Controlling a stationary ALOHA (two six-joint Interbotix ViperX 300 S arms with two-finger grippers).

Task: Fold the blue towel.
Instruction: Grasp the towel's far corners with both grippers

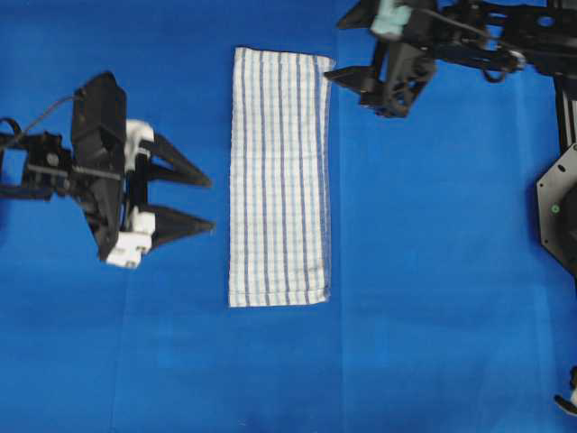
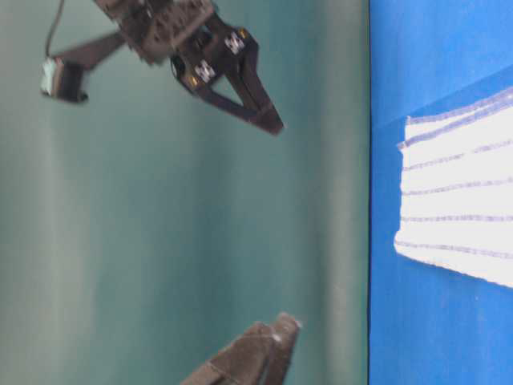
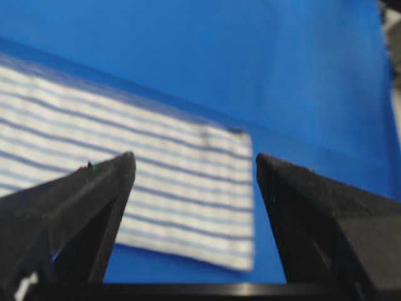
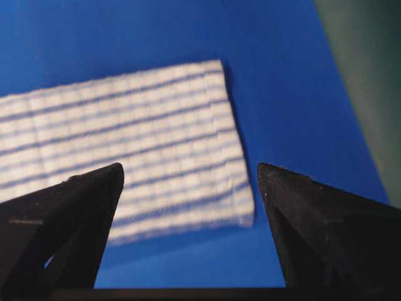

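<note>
Blue worktop (image 1: 433,298), filling nearly the whole overhead view, covered in plain solid-blue cloth.

Striped towel (image 1: 279,178) near the middle of the worktop, lying flat as a long narrow rectangle, white with thin dark-blue lines and pale checks. Folded edges stacked along its right side in the overhead view. Same towel seen in the left wrist view (image 3: 150,188) and the right wrist view (image 4: 125,163), one short end showing in each.

Left pincer (image 1: 185,198) on the left of the overhead view, off to the side of the towel, not touching it. Released, the two black fingers (image 1: 180,164) spread wide apart with nothing between them. Fingers well apart in its wrist view too, towel showing through the gap.

Right pincer (image 1: 347,77) at the top right of the overhead view, tip just beside the towel's upper right corner; not touching it. Released as well, spread wide in its wrist view, holding nothing.
</note>
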